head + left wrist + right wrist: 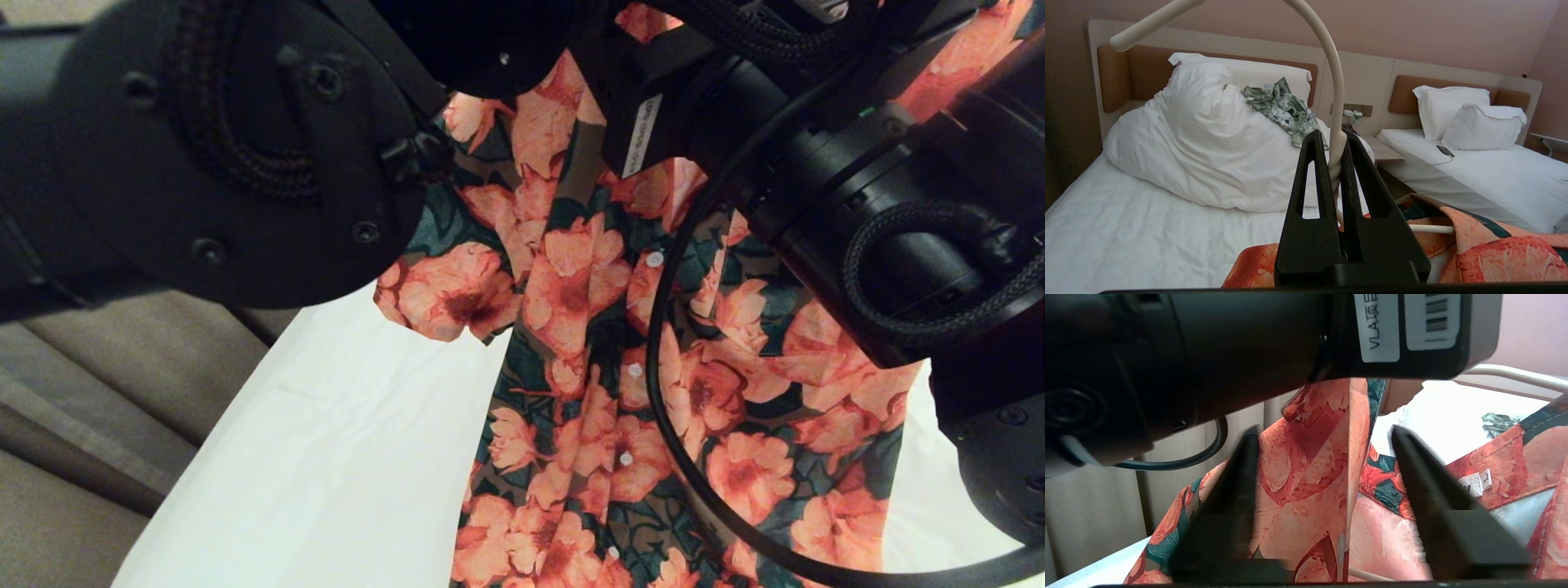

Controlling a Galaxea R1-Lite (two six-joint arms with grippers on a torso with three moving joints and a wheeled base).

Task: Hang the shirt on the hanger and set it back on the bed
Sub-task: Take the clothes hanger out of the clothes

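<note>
The flowered shirt [620,392] hangs in the air in front of me over the bed's white sheet [326,457], buttons facing me. My left gripper [1331,141] is shut on the twisted neck of the cream hanger [1336,94], whose hook curves up above the fingers; one hanger arm [1433,228] runs into the shirt [1494,253]. My right gripper [1323,435] is open, its two fingers standing either side of a fold of the shirt's front edge [1310,477] without pinching it. In the head view both grippers are hidden behind the arms.
A bunched white duvet [1200,147] with a green-and-white leaf-print garment [1284,108] on it lies at the head of the bed. A second bed [1486,171] with pillows and a phone stands beyond a bedside table [1384,151]. The left arm's body [1208,347] crosses close above the right gripper.
</note>
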